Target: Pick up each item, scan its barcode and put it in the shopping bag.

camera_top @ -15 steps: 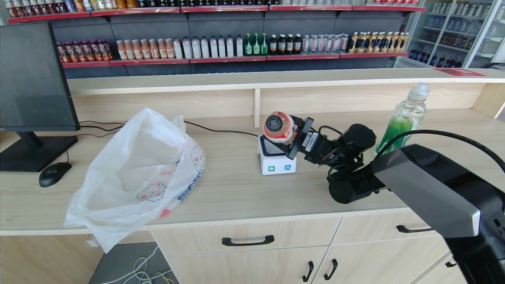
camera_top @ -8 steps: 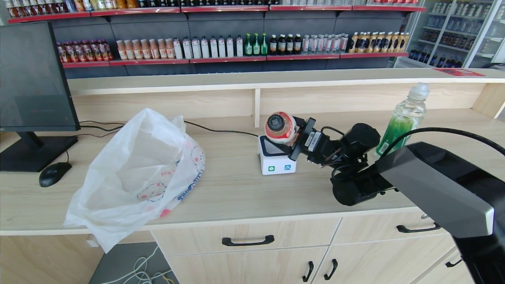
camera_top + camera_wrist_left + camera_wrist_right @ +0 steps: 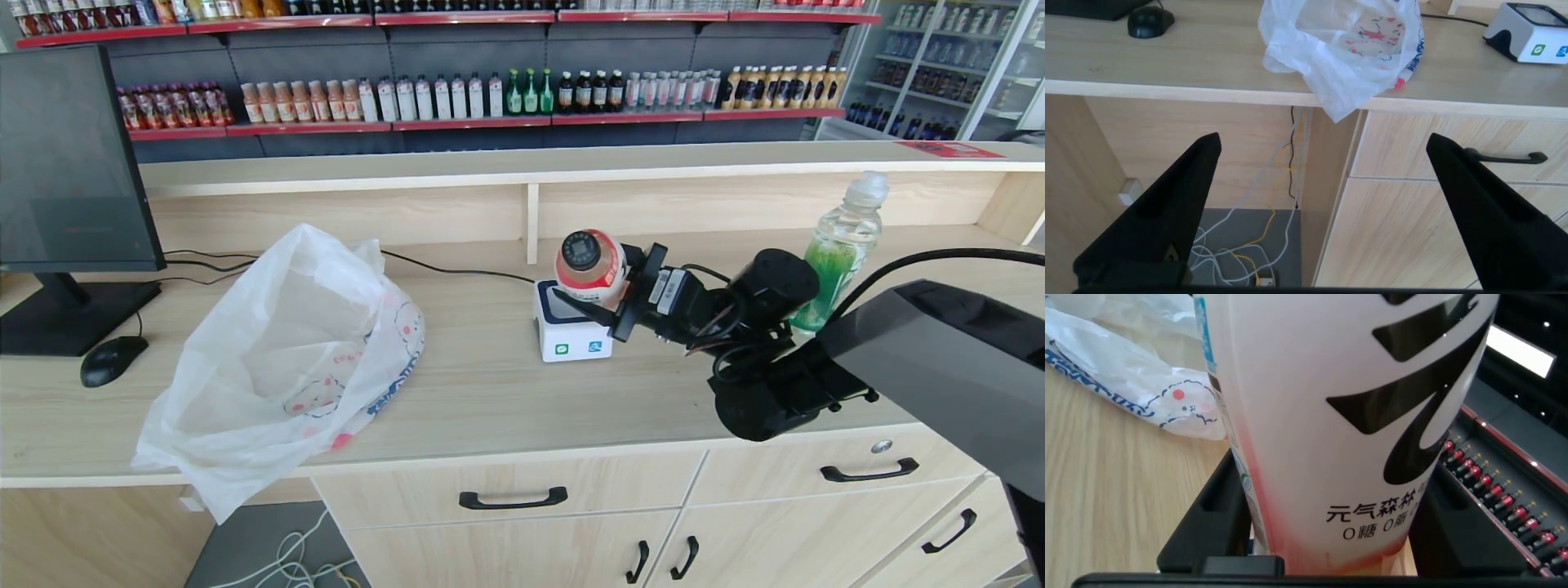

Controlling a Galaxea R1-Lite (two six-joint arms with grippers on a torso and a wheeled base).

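Over mid-bench (image 3: 490,384), clamping the bottle (image 3: 589,261) in the right tool (image 3: 602,284) just above the scanner (image 3: 569,336), long axis aiming at the head camera. Likely heading right next, away from the shopping bag (image 3: 286,359) draping over the front edge.

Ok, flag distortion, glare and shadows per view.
Head view: the pale wooden counter bows, wide-lens; shadows faint. Left wrist view: the open left gripper is a black silhouette. Right wrist view: the white, pink-bottomed plastic bottle in the right gripper looms, glare-free.
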